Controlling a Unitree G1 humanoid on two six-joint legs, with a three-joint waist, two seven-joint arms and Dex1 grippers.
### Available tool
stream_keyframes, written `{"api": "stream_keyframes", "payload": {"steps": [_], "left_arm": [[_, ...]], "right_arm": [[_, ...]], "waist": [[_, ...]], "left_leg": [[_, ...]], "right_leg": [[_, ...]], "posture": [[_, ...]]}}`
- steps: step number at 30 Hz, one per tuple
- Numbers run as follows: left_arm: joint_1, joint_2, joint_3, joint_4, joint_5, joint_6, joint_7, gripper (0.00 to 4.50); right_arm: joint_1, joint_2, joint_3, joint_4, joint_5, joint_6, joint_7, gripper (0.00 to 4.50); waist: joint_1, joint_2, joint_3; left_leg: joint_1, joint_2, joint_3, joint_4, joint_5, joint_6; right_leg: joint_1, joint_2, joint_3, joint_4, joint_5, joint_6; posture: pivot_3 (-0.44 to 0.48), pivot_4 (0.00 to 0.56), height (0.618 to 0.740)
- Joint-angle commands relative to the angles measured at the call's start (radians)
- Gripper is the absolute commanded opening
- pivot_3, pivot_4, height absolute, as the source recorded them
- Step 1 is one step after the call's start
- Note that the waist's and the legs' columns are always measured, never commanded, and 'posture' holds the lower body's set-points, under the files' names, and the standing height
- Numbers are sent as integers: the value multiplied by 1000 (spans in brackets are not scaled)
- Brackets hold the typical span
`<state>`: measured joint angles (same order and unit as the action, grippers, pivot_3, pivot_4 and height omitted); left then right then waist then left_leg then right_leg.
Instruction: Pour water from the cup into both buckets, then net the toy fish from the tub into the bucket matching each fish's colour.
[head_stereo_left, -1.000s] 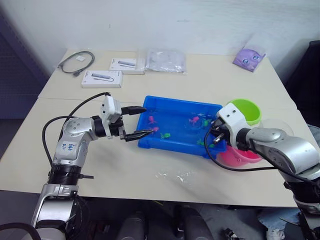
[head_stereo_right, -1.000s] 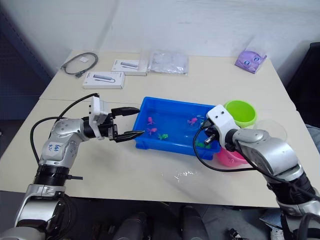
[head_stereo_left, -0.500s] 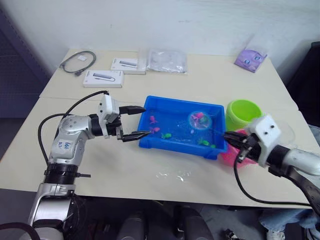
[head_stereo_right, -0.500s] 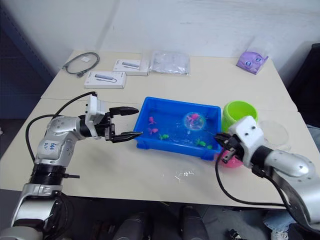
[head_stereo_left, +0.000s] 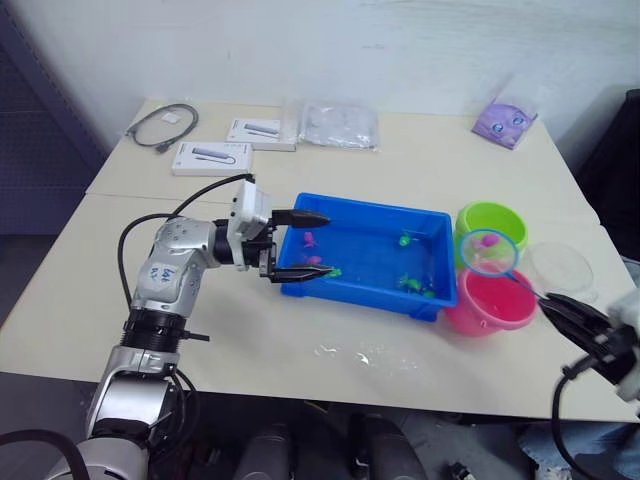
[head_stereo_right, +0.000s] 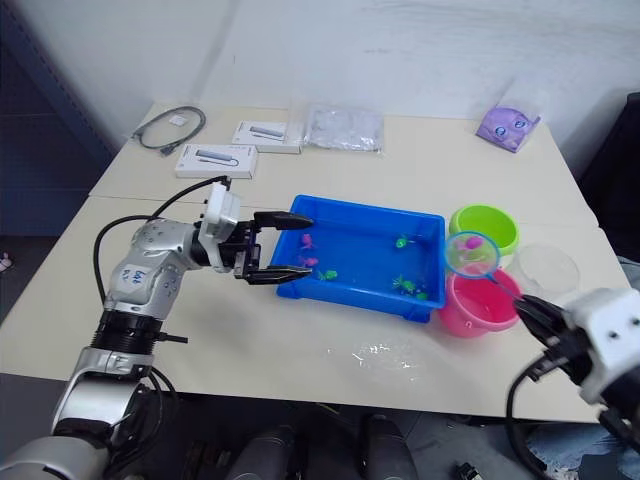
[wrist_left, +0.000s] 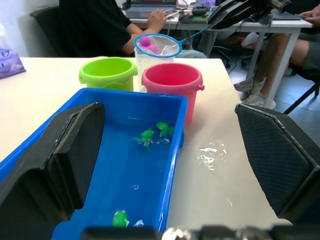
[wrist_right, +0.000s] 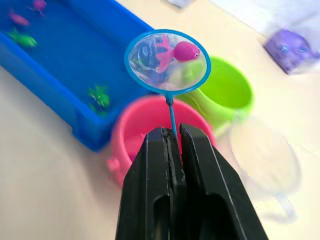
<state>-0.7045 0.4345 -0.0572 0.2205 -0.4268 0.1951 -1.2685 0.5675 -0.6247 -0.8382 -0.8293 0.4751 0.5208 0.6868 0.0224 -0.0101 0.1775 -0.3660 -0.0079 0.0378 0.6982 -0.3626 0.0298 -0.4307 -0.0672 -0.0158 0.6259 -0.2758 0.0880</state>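
The blue tub (head_stereo_left: 362, 207) sits mid-table with green fish (head_stereo_left: 414, 285) and pink fish (head_stereo_left: 311, 260) in its water. To its right stand the lime green bucket (head_stereo_left: 491, 223) and, nearer me, the pink bucket (head_stereo_left: 492, 306). My right gripper (wrist_right: 172, 131) is shut on the net's thin handle. The net hoop (head_stereo_left: 487, 252) hovers over the pink bucket's far rim with a pink fish (wrist_right: 180, 51) in its mesh. The clear cup (head_stereo_left: 560, 270) stands right of the buckets. My left gripper (head_stereo_left: 318, 243) is open over the tub's left end.
Two white boxes (head_stereo_left: 210, 158), a grey cable (head_stereo_left: 163, 124), a clear bag (head_stereo_left: 340, 123) and a purple pouch (head_stereo_left: 505, 122) lie along the far side. Spilled water (head_stereo_left: 355, 355) glistens in front of the tub. A seated person (wrist_left: 110, 25) shows beyond the table.
My right gripper drew back to the right, lifting the net out of the tub with a pink fish, to above the pink bucket. My left gripper moved in over the tub's left end.
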Motion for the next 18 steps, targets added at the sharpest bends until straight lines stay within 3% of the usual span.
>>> {"api": "stream_keyframes", "payload": {"steps": [1,10,18], "left_arm": [[-30,-11,-1,7,-3,-12,-9,4489],[-39,-11,8,28,6,-14,-4,4489],[-28,-6,18,28,6,-15,15,4489]], "right_arm": [[66,35,-37,33,-112,-148,16,0],[118,94,55,340,-580,-809,-139,0],[87,61,98,479,-938,-1102,-368,0]], "waist": [[-2,0,0],[-4,0,0],[-12,0,0]], "left_leg": [[0,0,0,0,0,0],[5,0,2,-1,-1,1],[8,0,3,-1,0,-2]], "right_leg": [[0,0,0,0,0,0],[2,0,2,-2,0,-1],[3,0,4,0,-1,-2]], "posture": [[0,150,740],[0,150,740],[0,150,740]]}}
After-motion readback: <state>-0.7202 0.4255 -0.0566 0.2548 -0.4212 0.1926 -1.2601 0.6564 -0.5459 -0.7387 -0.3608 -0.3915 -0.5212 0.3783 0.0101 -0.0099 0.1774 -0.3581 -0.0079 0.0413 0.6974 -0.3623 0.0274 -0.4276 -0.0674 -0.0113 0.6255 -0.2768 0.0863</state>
